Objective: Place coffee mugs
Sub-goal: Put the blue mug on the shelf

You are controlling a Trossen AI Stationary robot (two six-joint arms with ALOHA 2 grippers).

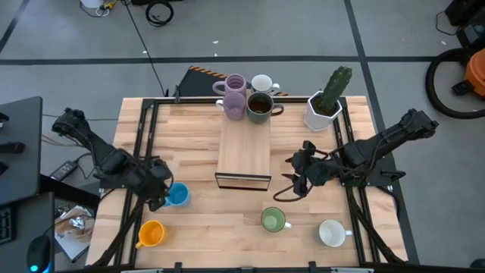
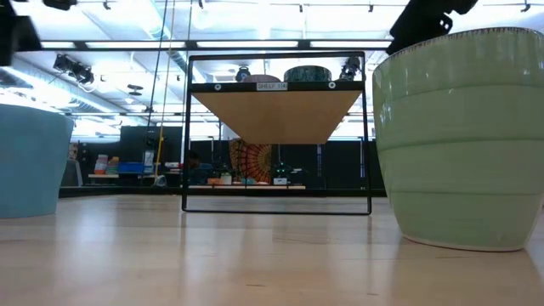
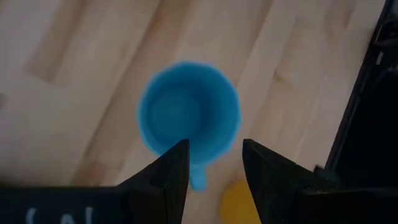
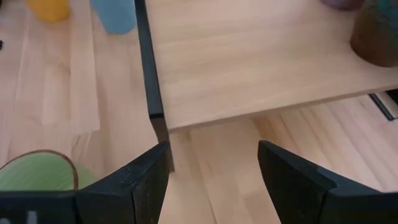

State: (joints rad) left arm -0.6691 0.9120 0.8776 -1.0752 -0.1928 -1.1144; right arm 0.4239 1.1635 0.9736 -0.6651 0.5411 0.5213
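Note:
The blue mug point(image 1: 177, 195) stands on the table's left part, the orange mug point(image 1: 151, 233) nearer the near edge. My left gripper point(image 1: 159, 194) hovers open over the blue mug point(image 3: 188, 112), its fingers either side of the handle point(image 3: 198, 180). The green mug point(image 1: 273, 220) and a white mug point(image 1: 332, 233) stand near the front right. My right gripper point(image 1: 292, 180) is open beside the shelf's near right corner, above the table. Two lilac mugs point(image 1: 234, 95), a white mug point(image 1: 262, 83) and the dark green-grey mug point(image 1: 259, 106) stand on the shelf top's far end.
The wooden shelf with a black frame point(image 1: 244, 155) stands mid-table; its top board point(image 4: 249, 56) lies ahead of my right fingers. A white planter with a cactus point(image 1: 326, 106) is at the far right. Black rails point(image 1: 144, 136) run along both table sides.

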